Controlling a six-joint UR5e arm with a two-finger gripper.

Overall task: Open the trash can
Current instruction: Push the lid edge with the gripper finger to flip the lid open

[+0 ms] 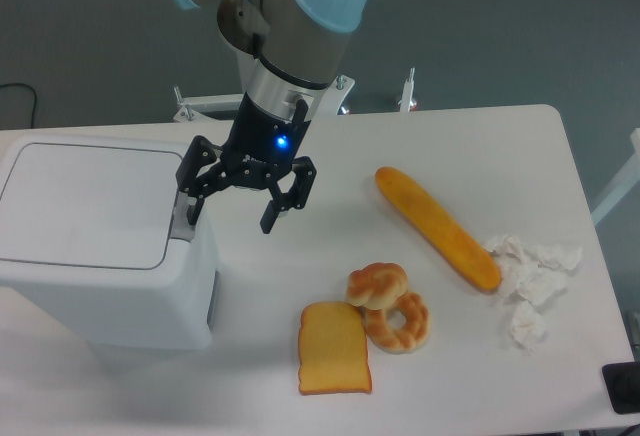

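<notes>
The trash can [95,246] is a large boxy white bin at the left of the table, its flat lid [85,201] lying shut. A grey push tab [181,226] sits at the lid's right edge. My gripper [232,213] hangs open just right of the bin's top, pointing down. Its left finger [193,203] stands over the grey tab; the right finger [272,213] is above the bare table. Nothing is between the fingers.
A long baguette [437,227] lies right of centre. A twisted roll [377,283], a ring-shaped pastry [399,323] and a toast slice [333,348] sit near the front. Crumpled white tissues [527,278] lie at the right edge.
</notes>
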